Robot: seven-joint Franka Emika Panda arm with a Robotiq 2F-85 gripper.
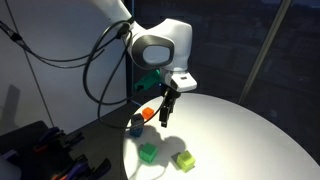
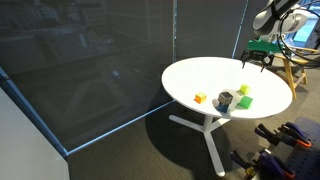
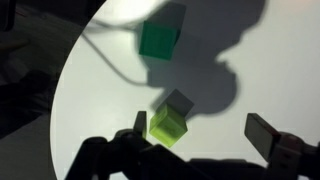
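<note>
Gripper fingers [image 3: 262,132], dark and blocky, sit closest to the lens along the bottom of the wrist view. They stand wide apart, clamped on nothing. The gripper [image 3: 200,135] hangs above the white round table [image 3: 285,60], clear of its surface in both exterior views.

A lime cube [image 3: 168,125] rests flat on the table below the gripper. From the wrist it shows just beside one finger, at the edge of the gap rather than in its middle, and a small grey shadow falls right behind it.

A darker green cube [image 3: 159,40] lies apart from the lime cube, farther up the wrist view, and sits inside the broad shadow that the arm [image 1: 160,45] throws across the tabletop.

In an exterior view a dark cube [image 2: 225,100] stands upright near the lime cube. An orange block [image 2: 200,98] lies beyond the dark cube and is the farthest of these things from the lime cube. All four rest on the same half of the table as the lime cube
</note>
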